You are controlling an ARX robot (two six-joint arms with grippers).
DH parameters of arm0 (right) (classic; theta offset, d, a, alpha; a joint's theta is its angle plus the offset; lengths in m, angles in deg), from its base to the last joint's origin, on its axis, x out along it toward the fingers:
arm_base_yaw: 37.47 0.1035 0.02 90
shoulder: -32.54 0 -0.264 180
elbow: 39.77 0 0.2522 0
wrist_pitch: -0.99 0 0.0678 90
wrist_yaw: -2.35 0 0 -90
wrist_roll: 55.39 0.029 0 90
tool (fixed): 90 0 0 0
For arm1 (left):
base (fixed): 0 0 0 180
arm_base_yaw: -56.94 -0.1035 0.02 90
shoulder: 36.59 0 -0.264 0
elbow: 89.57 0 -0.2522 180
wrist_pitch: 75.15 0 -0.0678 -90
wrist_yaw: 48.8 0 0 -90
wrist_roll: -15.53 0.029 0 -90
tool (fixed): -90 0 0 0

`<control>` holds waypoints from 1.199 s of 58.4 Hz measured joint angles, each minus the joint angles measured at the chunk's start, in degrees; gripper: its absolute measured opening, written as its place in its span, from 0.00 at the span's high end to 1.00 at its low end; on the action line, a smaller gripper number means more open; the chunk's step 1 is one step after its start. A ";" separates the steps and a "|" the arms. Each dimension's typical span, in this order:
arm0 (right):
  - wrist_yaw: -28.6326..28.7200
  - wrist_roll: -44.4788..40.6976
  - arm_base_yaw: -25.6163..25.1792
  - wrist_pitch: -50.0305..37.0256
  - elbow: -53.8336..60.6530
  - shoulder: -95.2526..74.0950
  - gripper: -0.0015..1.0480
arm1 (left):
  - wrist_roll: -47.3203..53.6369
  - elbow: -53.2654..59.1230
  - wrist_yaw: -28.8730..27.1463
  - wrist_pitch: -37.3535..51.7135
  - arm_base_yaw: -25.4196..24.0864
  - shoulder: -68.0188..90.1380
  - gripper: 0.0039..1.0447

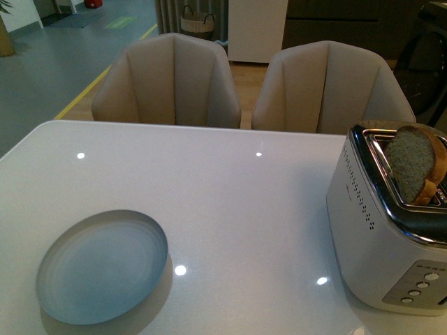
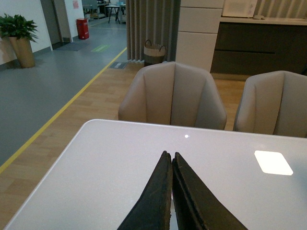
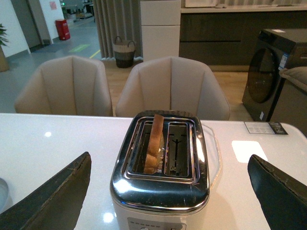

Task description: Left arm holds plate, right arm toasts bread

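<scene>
Bread point(image 1: 414, 167) upright in toaster point(image 1: 380, 241) slot. Plate point(image 1: 103, 266) on table point(image 1: 230, 202). Left gripper point(image 2: 171, 163) clenched, empty; right gripper point(image 3: 168, 191) spread wide.

A white table point(image 1: 230, 202) is seen as the landmark. Two beige chairs point(image 1: 167, 80) are set side by side just behind its far edge. A white and chrome toaster point(image 1: 391, 230) is stood on the table near its right edge. Well beyond the table, a woven basket point(image 2: 154, 51) is placed by a grey curtain point(image 2: 151, 26), and a potted plant point(image 2: 20, 36) is seen further off.
</scene>
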 joint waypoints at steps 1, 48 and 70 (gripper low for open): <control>-0.02 0.00 0.00 0.00 0.00 0.00 0.09 | 0.00 0.22 -0.02 -0.48 -0.44 -0.68 0.97; 0.00 0.00 0.00 0.00 0.00 -0.02 0.09 | 0.04 3.67 0.37 -20.76 -1.38 -25.79 0.97; 0.00 0.00 0.00 0.00 0.00 -0.02 0.09 | 0.04 3.67 0.37 -27.85 -1.38 -32.87 0.97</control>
